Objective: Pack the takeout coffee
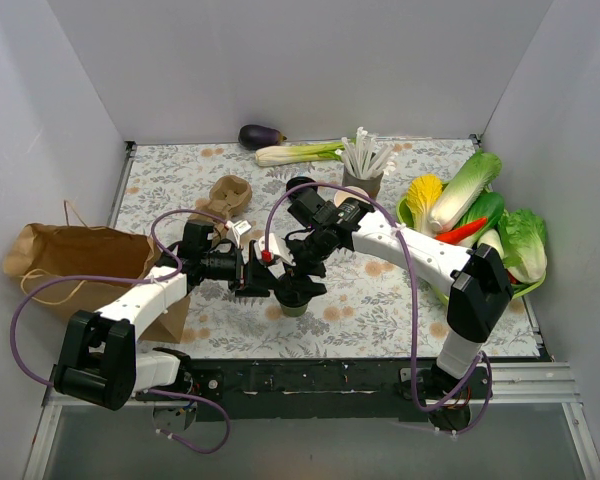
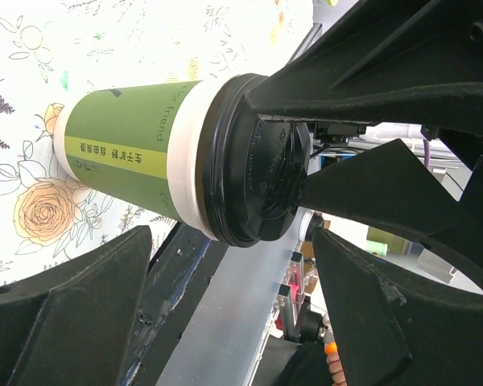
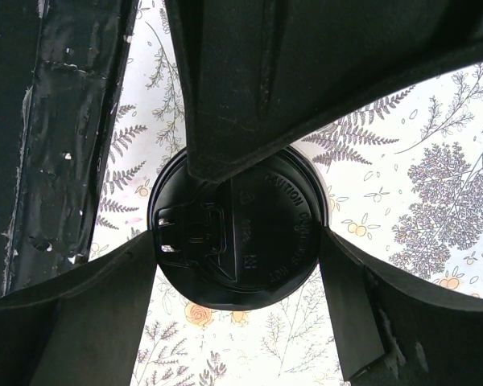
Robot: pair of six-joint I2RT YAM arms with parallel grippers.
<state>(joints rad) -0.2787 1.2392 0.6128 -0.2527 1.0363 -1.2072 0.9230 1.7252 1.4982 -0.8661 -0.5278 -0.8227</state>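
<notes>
Your right jaws pinch the takeout coffee point(image 2: 129, 149) by its black lid point(image 3: 249, 233), likely to lift it upright. Your left jaws are spread just left of it, holding nothing.

Takeout coffee point(image 1: 295, 303) centre-front on table point(image 1: 380, 300); paper bag point(image 1: 75, 255) far left; vegetables point(image 1: 465, 188) far right

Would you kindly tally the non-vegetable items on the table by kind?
coffee cup: 1
paper bag: 1
brown carrier: 1
stick holder: 1
pale round item: 1
Total: at least 5
</notes>
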